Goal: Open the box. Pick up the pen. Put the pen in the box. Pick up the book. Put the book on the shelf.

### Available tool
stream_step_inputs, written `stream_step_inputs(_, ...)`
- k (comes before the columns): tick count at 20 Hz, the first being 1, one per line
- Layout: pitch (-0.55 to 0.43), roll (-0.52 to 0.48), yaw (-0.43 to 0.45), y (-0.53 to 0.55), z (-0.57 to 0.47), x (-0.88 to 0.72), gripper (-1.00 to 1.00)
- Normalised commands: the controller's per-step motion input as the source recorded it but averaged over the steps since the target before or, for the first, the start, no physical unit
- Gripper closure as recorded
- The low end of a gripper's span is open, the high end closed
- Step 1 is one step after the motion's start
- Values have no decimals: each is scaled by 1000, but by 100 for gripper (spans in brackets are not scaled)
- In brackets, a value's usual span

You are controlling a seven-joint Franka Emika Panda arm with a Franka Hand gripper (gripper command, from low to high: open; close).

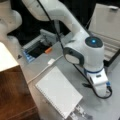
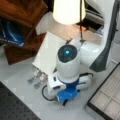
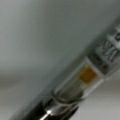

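The box [image 1: 110, 47] stands open at a front view's right, its lid [image 1: 107, 20] raised; its grey compartments [image 2: 107, 97] show in a front view. My gripper [image 1: 100, 82] points down at the grey table between box and book, low over it, its fingers hidden under the hand. The pen [image 3: 82, 82] fills the wrist view at close range, lying diagonally, with a clear section, an orange insert and a dark tip at the lower left. The white spiral-bound book [image 1: 58, 91] lies flat on the table left of the arm. The reddish-brown shelf [image 1: 15, 95] stands further left.
Perforated metal strips [image 1: 80, 112] lie by the book's near corner. A white cable with an adapter [image 1: 51, 61] runs past the book's far edge. An orange item [image 1: 48, 50] sits by a dark recessed tray. A blue item [image 2: 11, 33] lies inside the shelf [image 2: 22, 15].
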Motion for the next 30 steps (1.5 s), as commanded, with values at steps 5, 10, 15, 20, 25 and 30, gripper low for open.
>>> stream_step_inputs(5, -20, -125, 68, 7, -23, 195, 100)
stream_step_inputs(10, 1, -109, 61, 7, -54, 171, 100)
stream_step_inputs(15, 4, -118, 51, 8, -70, 149, 100)
stream_step_inputs(20, 9, -121, 40, 2, -82, 120, 100)
stream_step_inputs(25, 24, -107, 84, -28, -90, 138, 100)
stream_step_inputs(30, 36, -126, 32, -32, -22, 54, 100)
